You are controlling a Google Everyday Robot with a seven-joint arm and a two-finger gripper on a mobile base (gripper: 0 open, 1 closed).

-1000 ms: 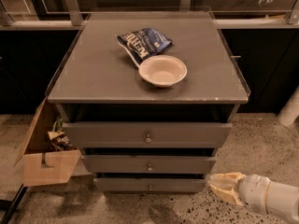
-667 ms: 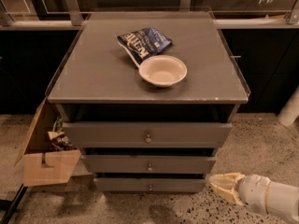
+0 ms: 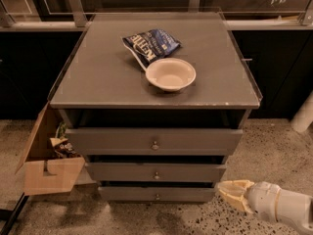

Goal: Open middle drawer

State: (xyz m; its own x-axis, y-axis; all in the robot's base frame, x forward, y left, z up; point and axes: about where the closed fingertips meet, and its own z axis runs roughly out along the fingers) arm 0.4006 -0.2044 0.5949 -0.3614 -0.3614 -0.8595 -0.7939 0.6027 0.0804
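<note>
The grey cabinet has three drawers stacked at its front. The middle drawer (image 3: 155, 172) is a wide, shallow grey front with a small round metal knob (image 3: 156, 176) at its centre, and a dark gap shows above it. The taller top drawer (image 3: 154, 141) is above it and the narrower bottom drawer (image 3: 156, 194) below. My gripper (image 3: 229, 192), cream-coloured on a white wrist, is low at the right. It is just off the right end of the bottom drawer, below and right of the middle drawer, and touches nothing.
On the cabinet top (image 3: 98, 77) lie a blue chip bag (image 3: 152, 44) and a cream bowl (image 3: 170, 74). An open cardboard box (image 3: 51, 173) of snacks stands on the floor against the cabinet's left side. The floor is speckled. Dark counters run behind.
</note>
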